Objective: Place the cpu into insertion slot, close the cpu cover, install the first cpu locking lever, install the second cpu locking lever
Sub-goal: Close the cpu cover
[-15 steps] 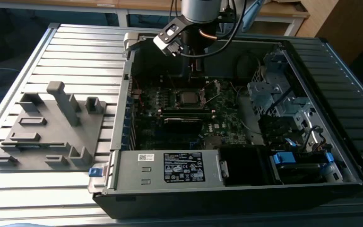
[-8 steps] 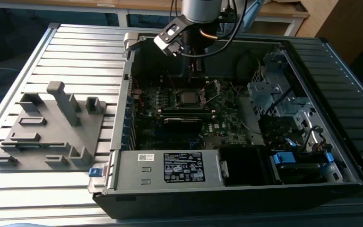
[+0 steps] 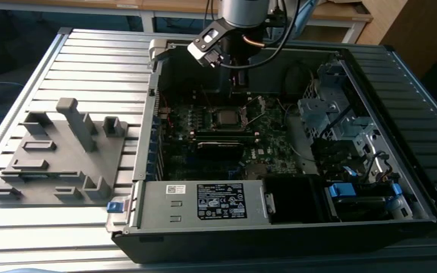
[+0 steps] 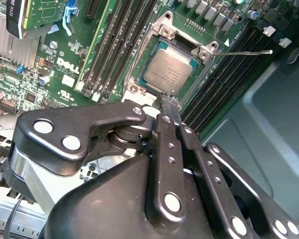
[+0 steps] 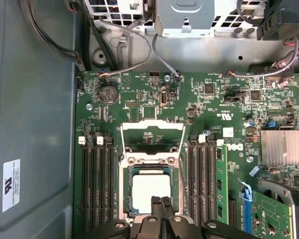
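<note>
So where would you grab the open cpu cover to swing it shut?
The cpu cover is a thin frame tipped open. Pinch its free cross-bar, the edge farthest from the hinge at the insertion slot, coming from above; that likely gives most leverage.

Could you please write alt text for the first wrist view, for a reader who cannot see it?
A silver chip lies in its socket on a green motherboard, with the metal cover swung open beside it. The robot's shut hand hangs over one edge of the chip. Long black memory slots run along both sides of the socket.
</note>
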You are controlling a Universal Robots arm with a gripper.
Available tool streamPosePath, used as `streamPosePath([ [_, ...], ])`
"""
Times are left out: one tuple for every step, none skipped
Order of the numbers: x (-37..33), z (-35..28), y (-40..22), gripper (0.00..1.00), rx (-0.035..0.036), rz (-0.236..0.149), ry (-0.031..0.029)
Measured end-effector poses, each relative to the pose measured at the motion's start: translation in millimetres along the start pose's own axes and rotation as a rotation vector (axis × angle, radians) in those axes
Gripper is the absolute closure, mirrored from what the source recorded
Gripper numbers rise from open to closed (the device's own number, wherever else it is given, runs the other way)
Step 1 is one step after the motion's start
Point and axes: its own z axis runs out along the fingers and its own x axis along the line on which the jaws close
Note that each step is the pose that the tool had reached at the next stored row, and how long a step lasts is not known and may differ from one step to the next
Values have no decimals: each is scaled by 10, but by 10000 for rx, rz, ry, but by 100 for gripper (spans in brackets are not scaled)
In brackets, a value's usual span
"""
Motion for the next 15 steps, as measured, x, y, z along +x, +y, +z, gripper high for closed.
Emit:
streamPosePath([
  [2,0,5,90,0,0,1],
  [4,1,11,90,0,0,1],
  [5,1,16,90,0,0,0],
  [7,1,21,90,0,0,0],
  [8,1,26,90,0,0,1],
  [8,1,29,90,0,0,1],
  [8,1,30,90,-1,1,1],
  [9,1,32,90,0,0,1],
  [9,1,32,90,0,1,0],
  [9,1,33,90,0,0,0],
  [9,1,33,90,0,1,0],
  [9,1,33,90,0,1,1],
  [9,-3,33,90,1,0,-1],
  [9,-7,33,90,1,0,-1],
  [9,-12,34,90,0,1,1],
])
